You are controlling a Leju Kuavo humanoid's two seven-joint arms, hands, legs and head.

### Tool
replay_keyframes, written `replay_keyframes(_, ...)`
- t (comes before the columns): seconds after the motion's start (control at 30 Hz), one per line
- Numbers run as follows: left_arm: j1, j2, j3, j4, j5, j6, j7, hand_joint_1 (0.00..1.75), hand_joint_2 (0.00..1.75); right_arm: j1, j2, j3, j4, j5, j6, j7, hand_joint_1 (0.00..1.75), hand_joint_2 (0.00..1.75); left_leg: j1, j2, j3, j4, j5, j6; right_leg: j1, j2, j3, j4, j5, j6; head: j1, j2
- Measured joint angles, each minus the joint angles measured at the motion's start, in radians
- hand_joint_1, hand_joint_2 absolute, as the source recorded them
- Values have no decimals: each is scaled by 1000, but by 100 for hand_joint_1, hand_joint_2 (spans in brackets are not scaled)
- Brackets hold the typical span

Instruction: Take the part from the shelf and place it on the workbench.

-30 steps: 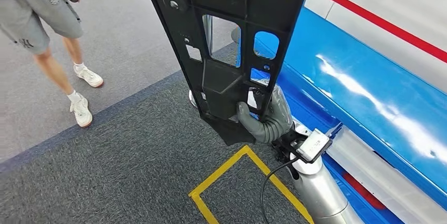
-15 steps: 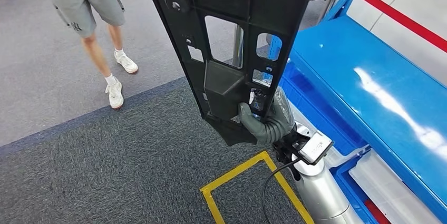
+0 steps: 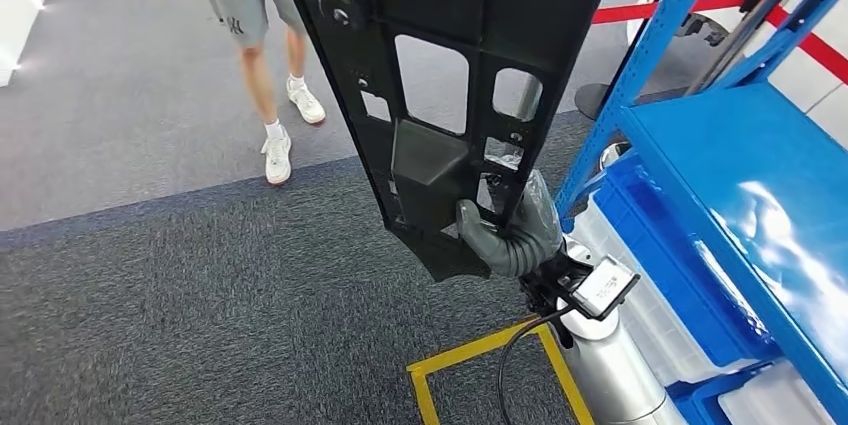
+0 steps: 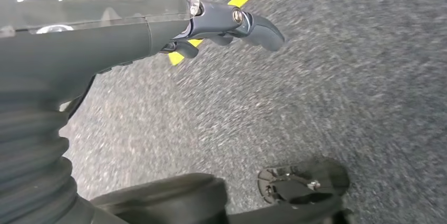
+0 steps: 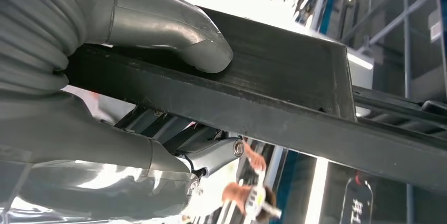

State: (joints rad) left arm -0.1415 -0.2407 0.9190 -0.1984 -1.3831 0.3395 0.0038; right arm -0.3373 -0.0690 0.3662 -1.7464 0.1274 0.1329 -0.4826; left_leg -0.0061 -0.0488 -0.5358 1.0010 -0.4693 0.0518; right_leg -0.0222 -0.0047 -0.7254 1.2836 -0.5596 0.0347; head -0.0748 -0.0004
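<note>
Grey carpet (image 3: 200,295) covers the floor ahead of you, darker close to the robot and paler further off, with a yellow taped outline (image 3: 470,365) on it just in front of the robot's right arm. Along the right side you have the blue shelf (image 3: 740,165): a glossy blue deck on slanted blue uprights, with a blue bin (image 3: 660,245) tucked under its near edge and a pale translucent container beside that. A red barrier belt runs above the floor beyond the shelf's far corner.

Your part (image 3: 450,85) is off the shelf and up in the air, a long black plastic panel with several cut-out windows, standing nearly upright and tilted slightly. It hangs over the carpet, to the left of the shelf's uprights, touching nothing but the hand. The right hand (image 3: 515,230) grips its lower end; from the right wrist camera you can see the thick grey thumb (image 5: 174,34) pressed on one face of the panel's edge and the darker fingers (image 5: 211,153) wrapped behind it.

The left hand (image 4: 221,26) hangs over the carpet with nothing in it; its fingers are loosely curled and apart.

A person in grey shorts and white sneakers (image 3: 265,5) stands on the paler carpet, well apart from the shelf, behind the panel's upper left edge.
</note>
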Motion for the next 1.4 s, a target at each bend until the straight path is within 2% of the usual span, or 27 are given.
replay_keyframes(0.07,3,0,0,0,1,1,3,0,175,2,0,0,0,0,0,0,164,175,3,-31,14,5,-14,-6,-2,15,28,-111,93,-1,0,0)
replay_keyframes(0.1,4,-1,0,0,1,2,4,0,175,2,0,0,1,0,0,0,164,175,5,-46,19,8,-21,-11,-3,35,47,-170,126,-3,0,0)
replay_keyframes(0.13,4,-1,0,0,1,5,5,0,175,2,0,0,1,0,0,0,164,175,8,-59,19,12,-27,-18,-3,54,61,-218,147,-6,0,0)
replay_keyframes(0.17,4,-1,0,0,1,7,6,0,175,3,0,0,2,0,1,0,164,175,12,-70,16,14,-33,-25,-2,69,67,-240,152,-10,0,0)
replay_keyframes(0.23,7,-1,0,0,2,11,8,0,175,3,1,-1,2,1,1,0,164,175,16,-85,10,20,-37,-40,3,65,70,-249,148,-22,0,0)
replay_keyframes(0.27,10,0,0,0,2,12,8,0,175,3,2,0,2,1,1,0,164,175,17,-76,9,25,-39,-46,3,54,76,-252,149,-28,0,0)
replay_keyframes(0.33,10,1,0,0,3,14,8,0,175,0,4,0,0,1,2,0,164,175,13,-27,-10,71,-57,-56,2,31,93,-262,144,-41,0,0)
replay_keyframes(0.4,7,2,0,0,3,14,7,0,175,-1,6,0,-1,1,2,0,164,175,14,22,-75,184,-104,-64,5,4,104,-267,136,-50,0,0)
replay_keyframes(0.47,6,2,0,0,2,13,4,0,175,0,6,0,0,1,2,0,164,175,16,34,-144,285,-135,-68,9,-22,108,-265,129,-54,0,0)
replay_keyframes(0.5,6,2,0,0,2,12,2,0,175,1,6,0,0,1,2,0,164,175,17,36,-157,293,-127,-68,11,-34,110,-265,125,-54,0,0)
replay_keyframes(0.57,6,3,0,0,1,10,-2,0,175,1,6,0,0,1,3,0,164,175,15,51,-122,195,-54,-63,13,-56,119,-263,118,-54,0,0)
replay_keyframes(0.6,7,3,0,0,1,10,-3,0,175,1,7,0,0,1,3,0,164,175,11,75,-91,125,-19,-58,15,-67,125,-264,115,-52,0,0)
replay_keyframes(0.63,6,4,0,0,1,10,-4,0,175,1,7,0,0,1,3,0,164,175,5,100,-68,65,0,-51,16,-77,129,-264,112,-50,0,0)
replay_keyframes(0.7,4,4,0,0,0,10,-5,0,175,1,7,0,0,1,3,0,164,175,-8,129,-54,18,8,-37,20,-98,133,-264,109,-41,0,0)
replay_keyframes(0.77,7,3,0,0,0,12,-5,0,175,0,7,-1,0,1,3,0,164,175,-7,109,-54,11,19,-26,22,-117,138,-264,103,-30,0,0)
replay_keyframes(0.83,9,3,0,0,1,14,-4,0,175,-1,7,-2,-1,-2,5,-1,164,175,0,84,-47,2,31,-16,18,-79,132,-233,75,-20,0,0)
replay_keyframes(0.9,7,3,0,0,4,16,-4,0,175,0,6,-4,-1,-6,9,-3,164,175,3,60,-46,-1,36,-10,13,-19,88,-129,14,-14,0,0)
replay_keyframes(0.97,6,2,0,0,7,17,-5,0,175,1,5,-6,1,-8,15,-4,164,175,3,32,-49,1,37,-9,11,-1,27,-6,-33,-11,0,0)
replay_keyframes(1.0,8,2,0,0,9,18,-5,0,175,1,4,-7,3,-9,17,-4,164,175,3,18,-50,4,37,-9,11,0,14,16,-31,-10,0,0)
replay_keyframes(1.03,9,2,0,0,10,18,-5,0,175,1,4,-7,4,-10,19,-4,164,175,4,3,-50,7,36,-10,9,2,19,0,-9,-10,0,0)
replay_keyframes(1.07,10,2,0,0,10,19,-5,0,175,0,4,-7,5,-11,19,-4,164,175,5,-12,-50,11,34,-13,7,9,45,-57,29,-10,0,0)
replay_keyframes(1.13,10,2,0,0,11,19,-5,0,175,-2,4,-8,6,-12,20,-4,164,175,7,-38,-54,23,29,-21,0,51,106,-189,83,-10,0,0)
replay_keyframes(1.2,10,2,0,0,11,20,-5,0,175,-4,3,-9,7,-13,21,-5,164,175,8,-60,-63,29,28,-33,-1,78,130,-244,91,-13,0,0)
replay_keyframes(1.27,11,2,0,0,11,21,-5,0,175,-6,3,-9,8,-15,21,-5,164,175,11,-78,-71,26,31,-45,1,61,131,-248,93,-24,0,0)
replay_keyframes(1.3,12,2,0,0,11,22,-5,0,175,-8,3,-9,8,-15,21,-5,164,175,11,-72,-74,28,28,-51,0,51,133,-253,95,-31,0,0)
replay_keyframes(1.33,12,2,0,0,11,22,-5,0,175,-10,3,-9,8,-16,21,-6,164,175,9,-52,-83,47,15,-56,-1,38,135,-257,97,-38,0,0)
replay_keyframes(1.4,11,2,0,0,11,22,-6,0,175,-11,3,-9,8,-17,21,-6,164,175,9,8,-128,146,-41,-66,0,11,139,-262,96,-48,0,0)
